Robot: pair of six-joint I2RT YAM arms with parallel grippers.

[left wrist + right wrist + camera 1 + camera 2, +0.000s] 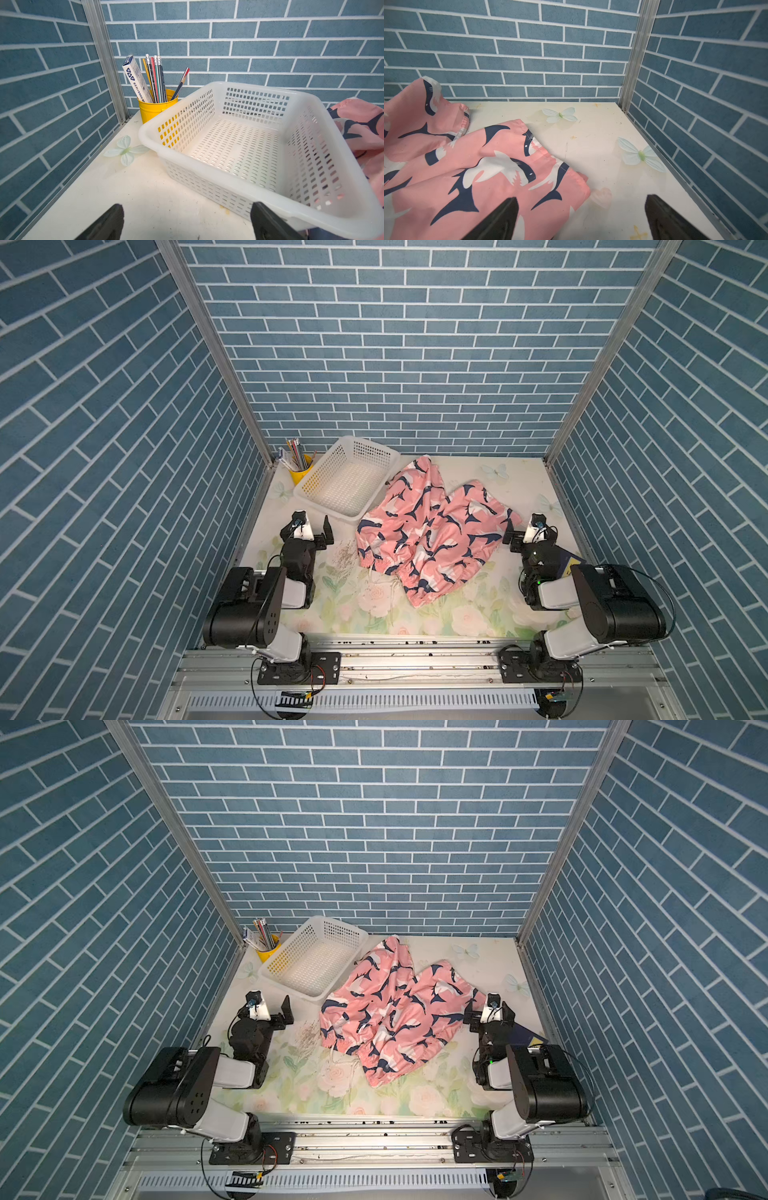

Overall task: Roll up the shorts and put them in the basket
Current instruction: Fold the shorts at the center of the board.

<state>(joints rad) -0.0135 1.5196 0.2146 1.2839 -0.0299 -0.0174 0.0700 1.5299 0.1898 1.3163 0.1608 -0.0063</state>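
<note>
Shorts point(432, 531) sprawl crumpled on the counter point(490, 472), nothing rolled yet. Left pincer point(188, 222) and right pincer point(581, 207) gape empty either side, probably parked ready to flatten.

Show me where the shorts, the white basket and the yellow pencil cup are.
shorts point(432, 531): in a top view, on the middle of the pink fabric.
white basket point(207, 168): in the left wrist view, on its rim.
yellow pencil cup point(149, 112): in the left wrist view, on its yellow side wall.
</note>
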